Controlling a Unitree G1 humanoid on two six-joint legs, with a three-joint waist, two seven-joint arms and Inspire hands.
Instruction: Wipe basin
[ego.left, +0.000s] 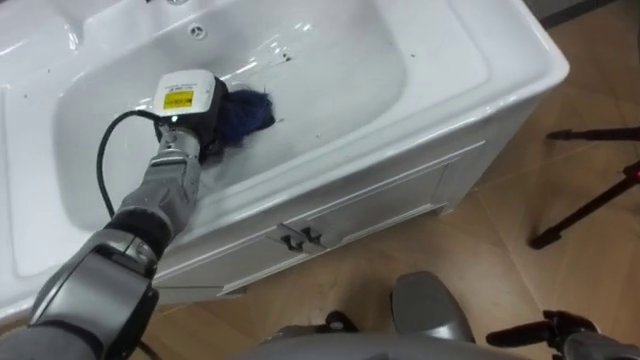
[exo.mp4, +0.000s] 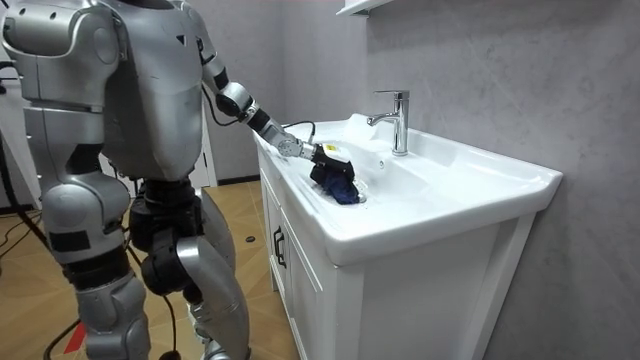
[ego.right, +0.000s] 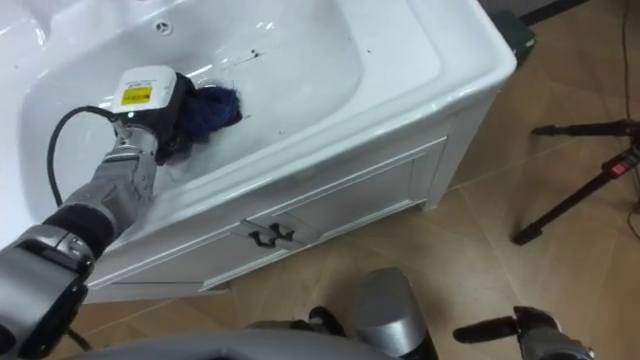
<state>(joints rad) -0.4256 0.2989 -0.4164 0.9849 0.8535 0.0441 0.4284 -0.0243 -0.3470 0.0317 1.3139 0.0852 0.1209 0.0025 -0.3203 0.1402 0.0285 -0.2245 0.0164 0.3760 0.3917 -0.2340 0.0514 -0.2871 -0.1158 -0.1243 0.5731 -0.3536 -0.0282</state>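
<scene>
The left arm reaches out with the wrist bent down, the left hand inside the basin. It rests on a blue cloth near the basin's front wall. Whether it grips the cloth cannot be told.

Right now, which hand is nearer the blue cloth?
Left. The left hand is at the blue cloth inside the basin; the right hand is down over the floor.

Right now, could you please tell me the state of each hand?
Left hand: at the blue cloth in the basin, whether it grips it cannot be told.
Right hand: low at the robot's side, cannot be told.
</scene>
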